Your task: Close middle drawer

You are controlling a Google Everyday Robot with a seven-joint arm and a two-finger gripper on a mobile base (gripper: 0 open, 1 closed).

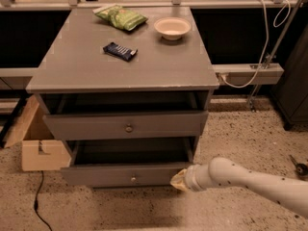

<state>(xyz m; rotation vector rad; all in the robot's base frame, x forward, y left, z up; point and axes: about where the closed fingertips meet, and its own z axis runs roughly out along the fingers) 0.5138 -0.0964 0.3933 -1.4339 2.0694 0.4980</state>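
Observation:
The middle drawer [125, 174] is a grey drawer with a small pale knob [133, 179]. It stands pulled well out below the top drawer [125, 125], showing its dark inside. My gripper [179, 180] is low at the right end of the middle drawer's front, touching or nearly touching it, on a white arm [250, 183] coming in from the lower right. The top drawer has a darker knob [128, 128] and is slightly open. The lowest drawer is hidden under the middle one.
On the cabinet top [159, 66] lie a green snack bag [120, 17], a pale bowl [172, 27] and a dark bar [120, 51]. A cardboard box [34, 143] stands on the floor at the left. A cable rail [250, 73] runs at the right.

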